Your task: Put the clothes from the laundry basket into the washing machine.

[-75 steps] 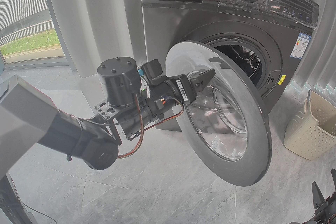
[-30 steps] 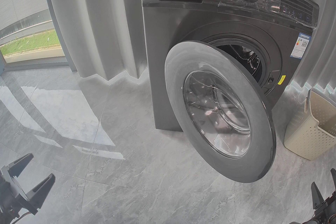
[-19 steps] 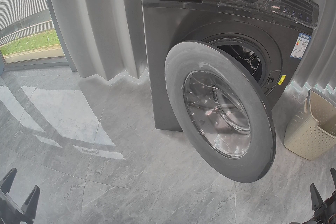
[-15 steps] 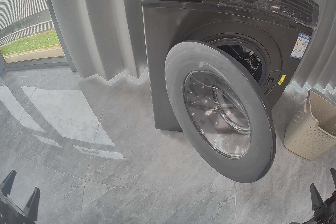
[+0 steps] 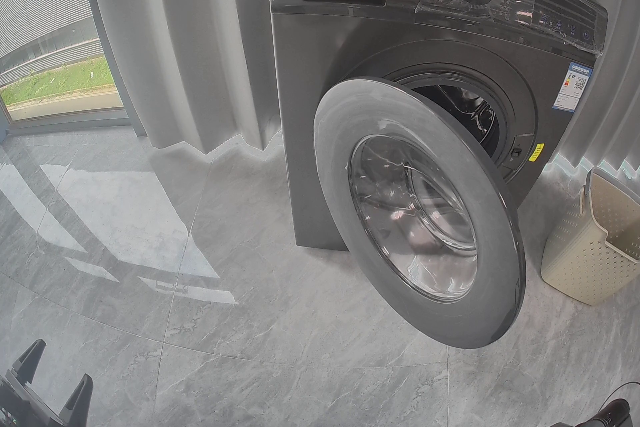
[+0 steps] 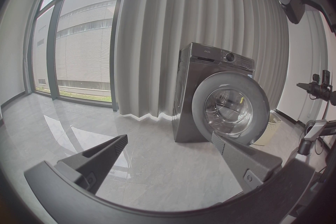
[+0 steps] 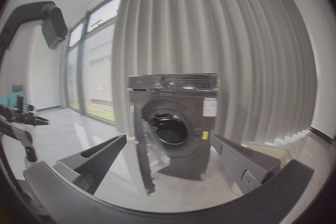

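The dark grey washing machine (image 5: 400, 35) stands against the curtain with its round door (image 5: 420, 215) swung wide open toward me. Behind the door the drum opening (image 5: 467, 115) is dark. A cream perforated laundry basket (image 5: 593, 241) stands on the floor to the machine's right; its wall hides what lies inside. My left gripper (image 5: 59, 365) is low at the near left, far from the machine, open and holding nothing; the left wrist view has it (image 6: 168, 136) facing the door (image 6: 229, 109). My right gripper (image 7: 168, 139) is open and faces the drum opening (image 7: 171, 130), with the basket (image 7: 269, 149) beside it.
Grey tiled floor (image 5: 267, 315) lies between me and the machine. White curtains (image 5: 187, 28) hang behind and beside it. A floor-length window (image 5: 47, 48) is at the far left. The open door juts out over the floor in front of the drum.
My left arm has drawn back from the door to the near left corner. The right gripper's fingers have dropped out of the head view's bottom right. The door stays open.
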Motion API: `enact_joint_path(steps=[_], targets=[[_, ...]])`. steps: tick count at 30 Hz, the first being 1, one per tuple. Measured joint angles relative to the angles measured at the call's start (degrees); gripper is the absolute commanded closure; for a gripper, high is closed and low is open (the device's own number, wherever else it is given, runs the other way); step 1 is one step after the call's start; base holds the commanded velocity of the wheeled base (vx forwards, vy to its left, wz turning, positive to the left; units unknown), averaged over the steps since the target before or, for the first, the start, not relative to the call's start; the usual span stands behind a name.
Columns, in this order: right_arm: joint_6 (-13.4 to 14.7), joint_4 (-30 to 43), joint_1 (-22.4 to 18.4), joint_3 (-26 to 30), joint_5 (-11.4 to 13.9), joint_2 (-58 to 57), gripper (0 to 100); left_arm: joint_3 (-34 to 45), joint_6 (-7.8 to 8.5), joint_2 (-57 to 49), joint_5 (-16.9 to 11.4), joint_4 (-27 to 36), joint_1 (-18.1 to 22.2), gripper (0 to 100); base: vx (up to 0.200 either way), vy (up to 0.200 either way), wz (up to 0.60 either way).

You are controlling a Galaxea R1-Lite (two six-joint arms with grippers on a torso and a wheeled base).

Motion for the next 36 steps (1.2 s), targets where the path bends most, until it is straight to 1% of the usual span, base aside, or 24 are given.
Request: enact_joint_path(steps=[1,2,4,5,7,9,10,11,12,14,16,17,22,23,25,28,30,33,36], targets=[[0.1,0.3,0.0,-1.1,2.7,1.3,0,0.0,-0.44,0.0,-0.4,0.1,0.0,0,0.0,0.0,0.0],[0.5,0.5,0.0,-2.1,6.2,3.1,0,0.0,-0.96,0.0,-0.8,0.2,0.0,0,0.0,0.0,0.0],[1.3,0.7,0.1,-3.1,12.2,7.0,0,0.0,-1.96,-0.1,-1.5,0.4,0.0,0,0.0,0.0,0.0],[1.7,0.6,0.2,-3.4,14.8,9.7,0,0.0,-2.44,-0.1,-1.8,0.4,0.0,0,0.0,0.0,0.0],[2.1,-0.3,0.3,-3.6,17.9,14.0,0,0.0,-3.12,-0.1,-2.0,0.6,0.0,0,0.0,0.0,0.0],[2.4,-2.1,0.8,-3.7,19.4,19.4,0,0.0,-3.72,-0.1,-1.6,0.7,0.0,0,0.0,0.0,0.0],[2.4,-3.1,1.2,-3.7,19.6,21.7,0,0.0,-3.85,-0.1,-1.1,0.7,0.0,0,0.0,0.0,0.0],[2.5,-4.7,1.9,-3.7,19.4,25.4,0,0.0,-4.07,-0.1,0.4,0.8,0.0,0,0.0,0.0,0.0],[2.5,-5.6,2.3,-3.7,19.2,27.0,0,0.0,-4.13,-0.1,1.0,0.9,0.0,0,0.0,0.0,0.0],[2.6,-8.2,4.2,-3.8,17.9,32.3,0,0.0,-4.22,-0.1,2.8,1.0,0.0,0,0.0,0.0,0.0],[2.8,-10.7,7.6,-4.0,15.7,37.8,0,0.0,-4.07,-0.1,4.5,1.0,0.0,0,0.0,0.0,0.0],[3.0,-11.8,9.9,-4.2,14.3,40.6,0,0.0,-3.91,-0.1,5.4,1.1,0.0,0,0.0,0.0,0.0],[4.0,-16.2,18.4,-6.3,9.7,50.8,0,0.0,-2.99,-0.1,7.6,1.4,0.2,0,0.0,0.0,0.0],[4.2,-17.0,19.5,-6.8,9.3,52.5,0,0.0,-2.63,-0.1,7.7,1.5,0.2,0,0.0,0.0,0.0],[4.6,-18.9,21.5,-7.9,8.0,56.1,0,0.0,-1.4,0.0,7.5,1.8,0.2,0,0.0,0.0,0.0],[4.9,-21.4,23.1,-9.0,5.2,60.5,0,0.0,-0.11,0.0,6.1,2.6,0.3,0,0.0,0.0,0.0],[5.4,-24.4,23.6,-9.5,3.8,63.0,0,0.0,0.44,0.0,5.1,3.1,0.3,0,0.0,0.0,0.0],[6.1,-27.1,23.6,-9.7,2.7,65.2,0,0.0,1.01,0.0,4.3,3.6,0.3,0,0.0,0.0,0.0],[6.4,-28.2,22.4,-10.0,1.6,66.7,0,0.0,1.89,0.0,3.8,4.7,0.2,0,0.0,0.0,0.0]])
